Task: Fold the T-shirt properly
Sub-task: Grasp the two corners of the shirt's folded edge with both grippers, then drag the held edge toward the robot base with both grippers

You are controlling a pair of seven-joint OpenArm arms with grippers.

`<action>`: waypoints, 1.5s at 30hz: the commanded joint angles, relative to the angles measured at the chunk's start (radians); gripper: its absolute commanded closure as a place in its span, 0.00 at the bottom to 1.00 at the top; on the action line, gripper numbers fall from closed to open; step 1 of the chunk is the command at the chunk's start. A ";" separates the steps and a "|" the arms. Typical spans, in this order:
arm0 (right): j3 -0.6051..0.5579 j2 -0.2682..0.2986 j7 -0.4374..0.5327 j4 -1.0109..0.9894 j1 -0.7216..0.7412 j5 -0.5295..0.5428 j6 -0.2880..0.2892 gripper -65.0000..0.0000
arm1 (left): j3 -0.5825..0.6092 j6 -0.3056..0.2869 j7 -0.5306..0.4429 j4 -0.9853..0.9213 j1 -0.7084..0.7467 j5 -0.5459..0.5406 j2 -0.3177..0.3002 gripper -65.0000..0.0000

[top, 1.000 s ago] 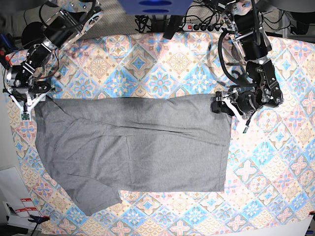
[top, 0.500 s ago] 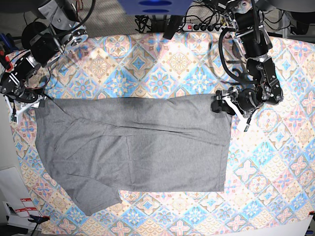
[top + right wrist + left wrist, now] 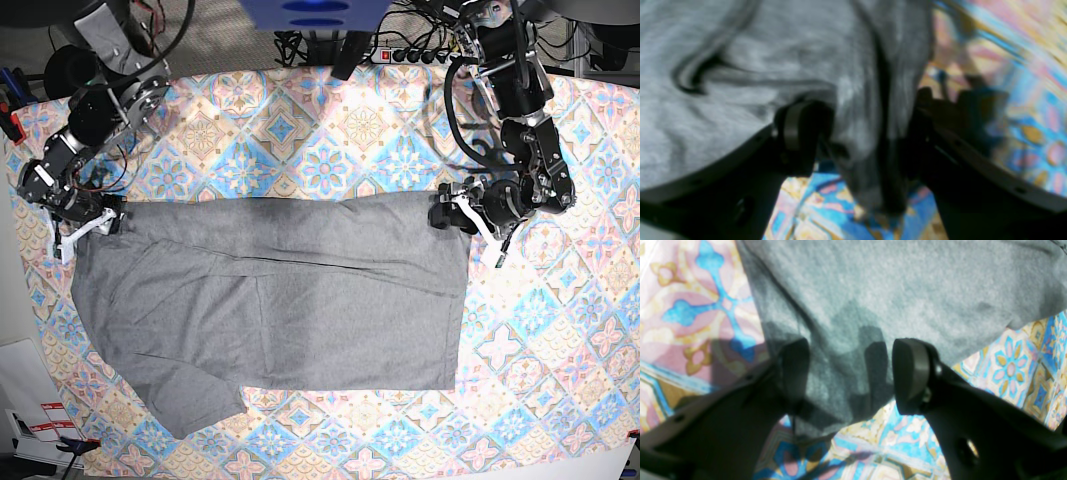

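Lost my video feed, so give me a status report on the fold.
Both hands, left and right, open, astride corners of the heather-grey cotton T-shirt. Shirt flat on the tile-patterned tablecloth, folded in half lengthwise. Nothing in the way.

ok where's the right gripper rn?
Base view, left side: the right gripper sits at the top-left corner of the T-shirt, jaws open astride the cloth edge on the tablecloth.

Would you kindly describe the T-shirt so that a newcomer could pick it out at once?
Look at the table under the colourful tile-patterned tablecloth. Folded in half and laid flat across its middle, between the right gripper and the left gripper, lies the T-shirt. It is the only plain thing there: heather grey and printless against the busy pattern.
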 commanded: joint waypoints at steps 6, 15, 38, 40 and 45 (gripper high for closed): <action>0.003 0.026 0.037 -0.015 0.010 0.004 -0.005 0.44 | 0.002 0.010 0.022 0.008 -0.003 0.021 -0.037 0.40; -0.002 0.026 0.029 -0.011 0.005 -0.004 -0.005 0.90 | 0.059 0.010 0.019 0.008 -0.035 0.028 -0.034 0.72; 0.001 0.001 -0.011 0.164 -0.110 -0.075 -0.005 0.96 | 0.151 0.010 0.020 0.012 0.044 0.018 -0.040 1.00; 0.001 -0.001 -0.036 0.190 -0.110 -0.075 -0.005 0.96 | 0.149 0.010 0.026 0.014 0.051 0.018 -0.040 1.00; -0.002 -0.001 -0.062 0.210 -0.111 -0.087 -0.005 0.96 | 0.149 0.010 0.045 0.034 0.109 0.004 -0.068 1.00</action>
